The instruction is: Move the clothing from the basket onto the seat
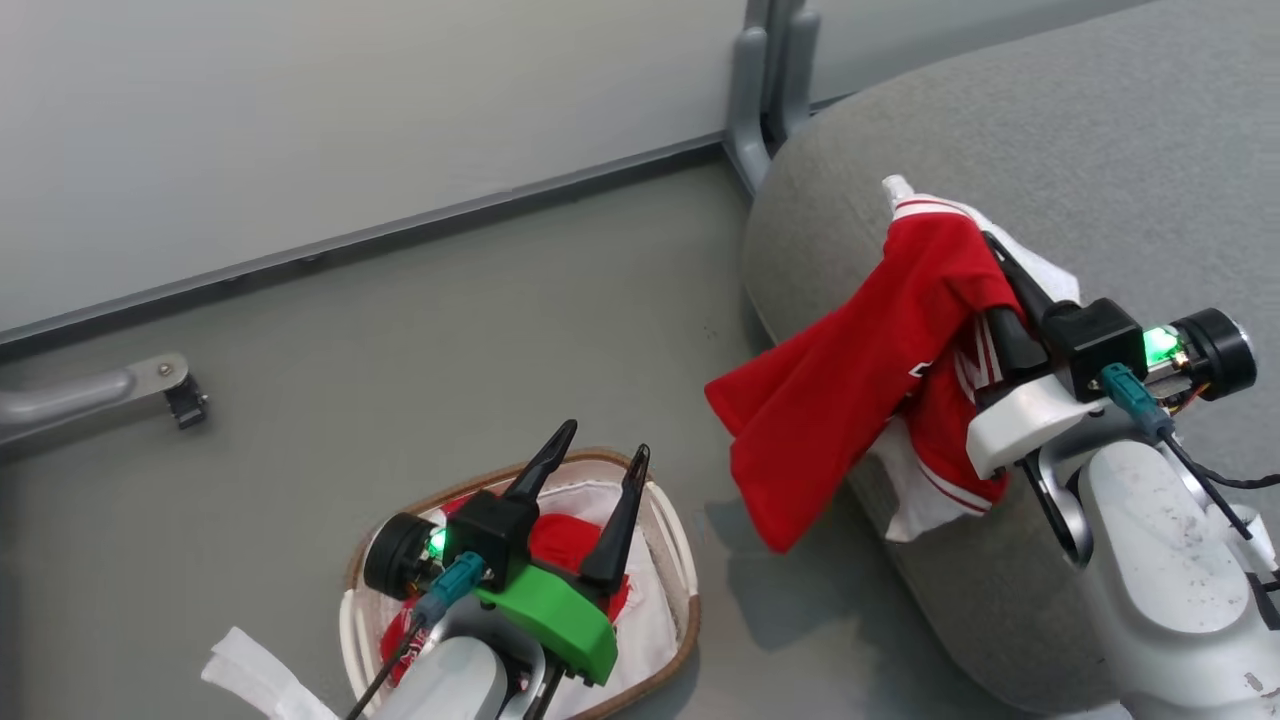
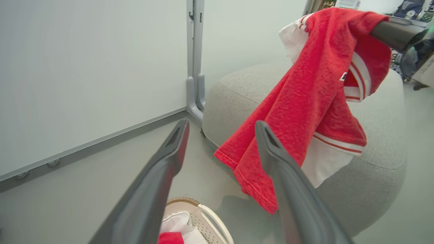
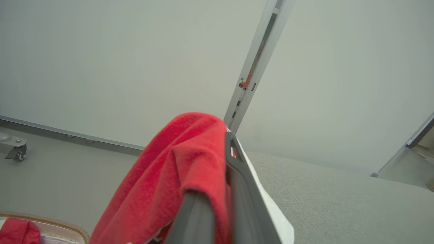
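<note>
Over seat (image 1: 1100, 150) edge, right gripper (image 1: 990, 243) clamps red clothing (image 1: 840, 400); left gripper (image 1: 606, 438) spread wide, empty, above basket (image 1: 682, 590).

We see a pale partition wall (image 1: 350, 120) across the upper left of the head view, with a dark grey rail (image 1: 400, 228) along its foot. At top centre, a grey upright post (image 1: 770, 90) meets the smooth grey-green floor (image 1: 450, 340). At the left edge, a metal leg (image 1: 90, 392) ends in a caster.

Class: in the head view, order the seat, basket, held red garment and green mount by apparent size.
1. seat
2. garment and basket: look alike, and the basket is partly hidden, so unranked
3. green mount
</note>
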Tool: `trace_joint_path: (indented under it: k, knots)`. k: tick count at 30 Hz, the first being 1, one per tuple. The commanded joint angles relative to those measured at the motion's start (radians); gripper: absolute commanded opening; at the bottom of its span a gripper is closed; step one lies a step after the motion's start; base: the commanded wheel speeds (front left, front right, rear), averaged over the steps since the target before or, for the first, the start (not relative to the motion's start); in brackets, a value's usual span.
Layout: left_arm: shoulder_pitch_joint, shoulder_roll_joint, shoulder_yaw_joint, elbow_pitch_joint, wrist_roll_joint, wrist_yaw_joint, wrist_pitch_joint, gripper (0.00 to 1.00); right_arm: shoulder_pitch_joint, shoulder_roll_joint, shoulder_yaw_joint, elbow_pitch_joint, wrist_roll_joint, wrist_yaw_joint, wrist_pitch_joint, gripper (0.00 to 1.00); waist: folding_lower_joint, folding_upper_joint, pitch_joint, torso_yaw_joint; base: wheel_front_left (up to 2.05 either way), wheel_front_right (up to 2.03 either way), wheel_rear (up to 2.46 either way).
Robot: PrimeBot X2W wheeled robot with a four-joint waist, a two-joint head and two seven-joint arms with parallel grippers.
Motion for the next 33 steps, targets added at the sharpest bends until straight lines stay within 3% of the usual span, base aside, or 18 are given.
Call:
trace_joint_path:
  k: [1, 7, 14, 24, 33]
  knots:
    - [-0.022, 0.002, 0.004, 0.005, 0.007, -0.005, -0.006, 1.0, 0.004, 0.0, -0.01, -0.01, 0.005, -0.001, -0.005, 0.0, 0.0001, -0.0001, 0.061, -0.099, 0.0, 0.0, 0.0]
    - [-0.048, 0.001, -0.007, 0.015, 0.023, -0.015, -0.006, 1.0, 0.019, 0.005, -0.042, -0.025, -0.001, -0.001, -0.005, 0.0, 0.0001, -0.0001, 0.097, -0.177, 0.0, 0.0, 0.0]
    - [-0.068, -0.001, -0.019, 0.028, 0.035, -0.022, -0.007, 1.0, 0.025, 0.01, -0.063, -0.033, -0.006, -0.001, -0.005, 0.0, 0.0001, -0.0001, 0.123, -0.2, 0.0, 0.0, 0.0]
    - [-0.097, -0.019, -0.041, 0.011, 0.049, -0.035, -0.008, 1.0, -0.064, -0.017, -0.149, 0.024, -0.033, -0.001, -0.005, 0.0, 0.0001, -0.0001, 0.181, -0.119, 0.0, 0.0, 0.0]
    - [-0.127, -0.013, -0.051, -0.021, 0.069, -0.027, -0.007, 1.0, -0.329, -0.185, -0.165, 0.074, -0.062, -0.001, 0.026, 0.0, 0.0001, -0.0001, 0.259, -0.018, 0.0, 0.0, 0.0]
